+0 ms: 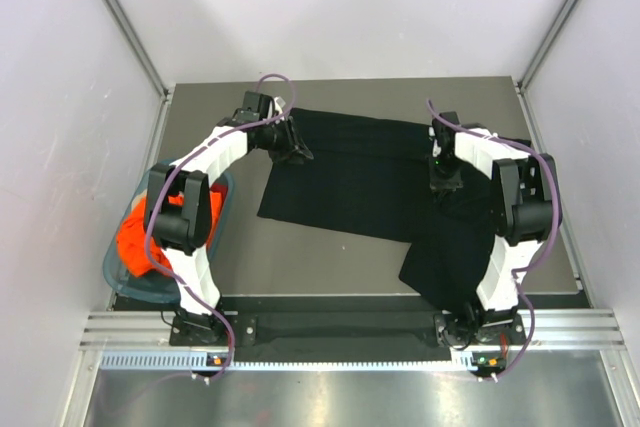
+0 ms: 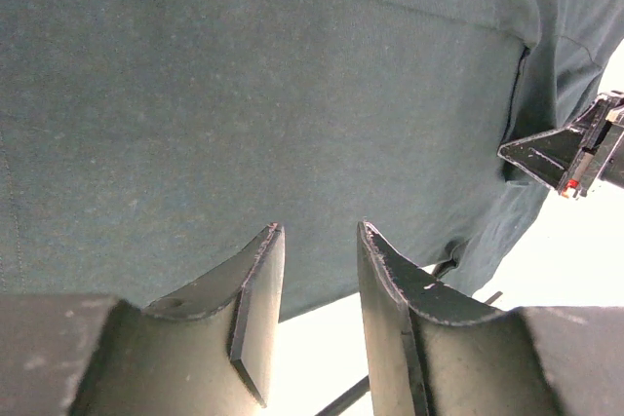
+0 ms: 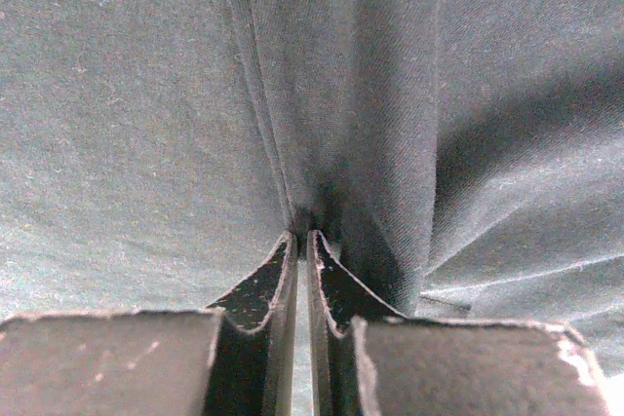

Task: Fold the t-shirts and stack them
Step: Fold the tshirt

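Now the black t-shirt (image 1: 350, 177) sprawls limp across the surface (image 1: 300, 257), middle to right. Right pincer (image 3: 302, 236) clamps a bunched ridge of it; left pincer (image 2: 317, 231) stands parted at its far-left edge. Soft, light, floppy stuff: corners and hems look the best holds.

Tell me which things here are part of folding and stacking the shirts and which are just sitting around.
Part of the job: black t-shirt, spread on the table; orange t-shirt, bunched in the teal basket; right pincer, pinching the black one.
Just sitting around: teal basket; table.
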Controlling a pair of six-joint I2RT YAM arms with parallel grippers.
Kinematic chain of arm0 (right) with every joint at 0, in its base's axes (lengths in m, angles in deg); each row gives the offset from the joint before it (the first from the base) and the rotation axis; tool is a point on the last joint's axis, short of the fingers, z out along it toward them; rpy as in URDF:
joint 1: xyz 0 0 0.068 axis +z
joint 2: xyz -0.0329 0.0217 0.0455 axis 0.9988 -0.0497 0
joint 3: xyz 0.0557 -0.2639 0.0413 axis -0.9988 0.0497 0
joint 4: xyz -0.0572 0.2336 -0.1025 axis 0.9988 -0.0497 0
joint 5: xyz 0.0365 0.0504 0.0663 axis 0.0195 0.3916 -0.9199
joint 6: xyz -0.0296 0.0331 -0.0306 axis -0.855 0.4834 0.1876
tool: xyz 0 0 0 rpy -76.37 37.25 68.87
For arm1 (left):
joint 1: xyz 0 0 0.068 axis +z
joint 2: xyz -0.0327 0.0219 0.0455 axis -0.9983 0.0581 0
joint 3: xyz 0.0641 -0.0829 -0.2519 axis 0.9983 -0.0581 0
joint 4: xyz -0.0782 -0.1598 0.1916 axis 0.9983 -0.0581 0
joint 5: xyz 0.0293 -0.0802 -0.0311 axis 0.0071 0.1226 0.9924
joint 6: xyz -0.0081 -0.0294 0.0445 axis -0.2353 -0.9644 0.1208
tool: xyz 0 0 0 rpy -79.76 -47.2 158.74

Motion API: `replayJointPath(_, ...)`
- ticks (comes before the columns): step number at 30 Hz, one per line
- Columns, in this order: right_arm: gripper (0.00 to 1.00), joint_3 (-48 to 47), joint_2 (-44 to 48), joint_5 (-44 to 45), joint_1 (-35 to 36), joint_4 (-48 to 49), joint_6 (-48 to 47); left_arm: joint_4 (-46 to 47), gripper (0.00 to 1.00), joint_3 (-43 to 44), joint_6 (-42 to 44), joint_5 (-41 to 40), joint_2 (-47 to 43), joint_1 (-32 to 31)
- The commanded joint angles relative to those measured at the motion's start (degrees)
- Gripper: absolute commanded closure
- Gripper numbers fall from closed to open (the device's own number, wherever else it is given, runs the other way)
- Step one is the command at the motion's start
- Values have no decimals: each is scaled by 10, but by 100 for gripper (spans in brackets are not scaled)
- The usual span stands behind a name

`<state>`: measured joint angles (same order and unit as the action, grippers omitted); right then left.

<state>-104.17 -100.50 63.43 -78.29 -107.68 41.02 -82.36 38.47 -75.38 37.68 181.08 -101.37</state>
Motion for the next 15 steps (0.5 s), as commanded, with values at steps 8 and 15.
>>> replayJointPath(8,100,-74,51,-103,0,-39,25,-2,59,21,11,2,7,3)
replayJointPath(15,99,-75,38,-217,2,-16,95,0,59,23,6,7,14,3)
